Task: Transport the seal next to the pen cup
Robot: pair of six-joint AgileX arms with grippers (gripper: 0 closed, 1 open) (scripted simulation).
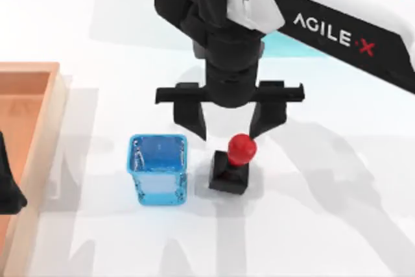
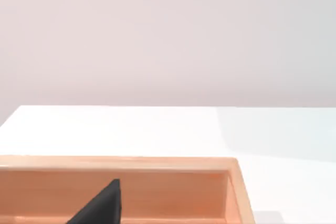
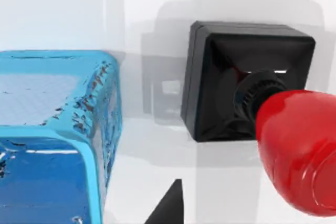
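Most of the job looks done: the seal stands on the table just beside the pen cup. My right hand hangs above it, spread wide, holding nothing; only withdrawal remains.

Seal upright on table, just beside pen cup.
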